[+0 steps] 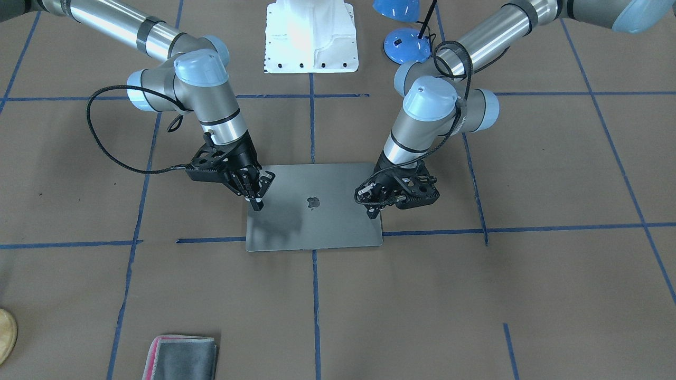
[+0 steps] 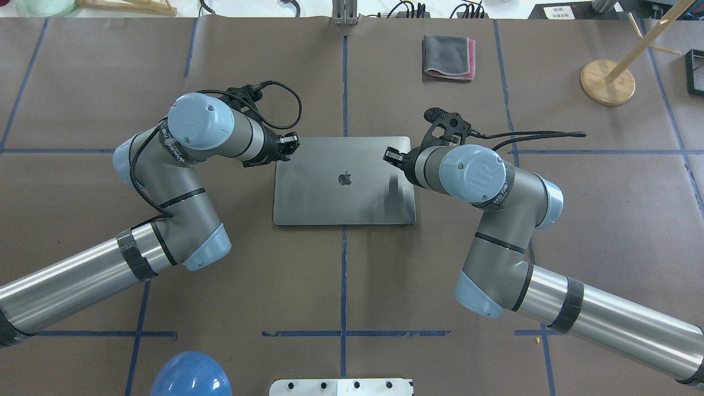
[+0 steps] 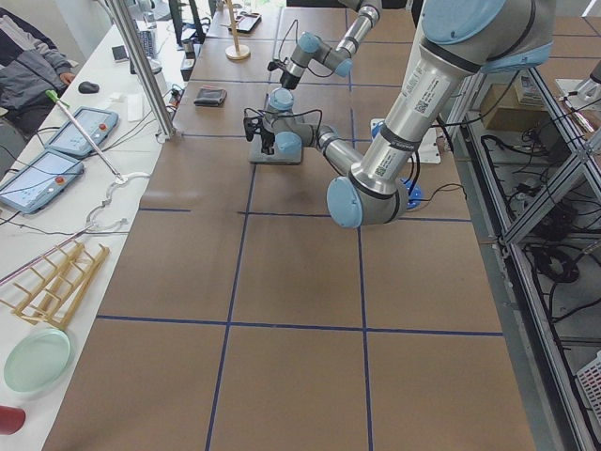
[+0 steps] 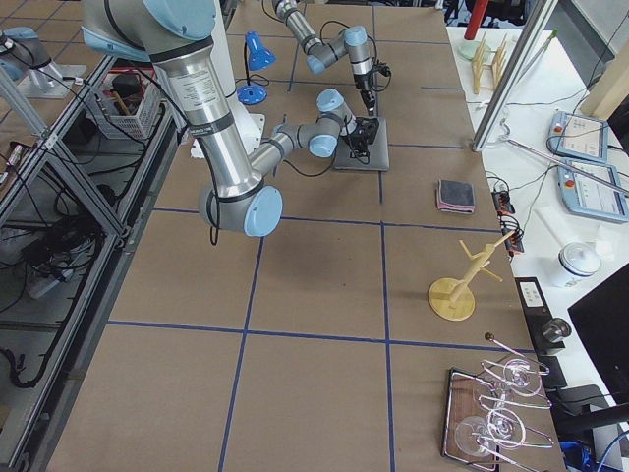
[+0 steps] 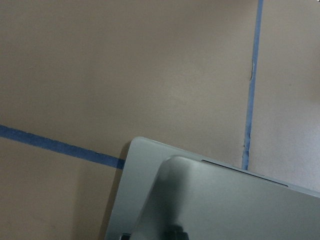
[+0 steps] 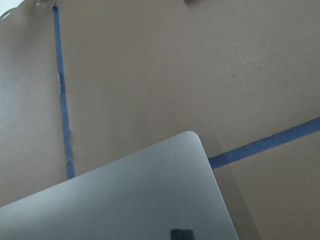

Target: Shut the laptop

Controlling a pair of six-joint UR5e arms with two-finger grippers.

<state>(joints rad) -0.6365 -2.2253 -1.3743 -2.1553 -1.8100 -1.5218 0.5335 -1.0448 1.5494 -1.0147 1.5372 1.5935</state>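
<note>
The laptop (image 1: pixel 317 224) lies flat on the brown table, lid down, with the dark apple logo facing up. It also shows in the overhead view (image 2: pixel 344 206), the left wrist view (image 5: pixel 225 200) and the right wrist view (image 6: pixel 140 200). My left gripper (image 1: pixel 372 212) is shut and points down at the lid near one far corner; it also shows from overhead (image 2: pixel 290 144). My right gripper (image 1: pixel 257 203) is shut over the other far corner of the lid, and shows from overhead too (image 2: pixel 391 155). I cannot tell whether the tips touch the lid.
A folded grey cloth with a pink edge (image 2: pixel 448 56) lies beyond the laptop. A wooden stand (image 2: pixel 608 81) is at the far right. A blue lamp (image 1: pixel 406 45) and the white robot base (image 1: pixel 311 37) are near the robot. Blue tape lines cross the table.
</note>
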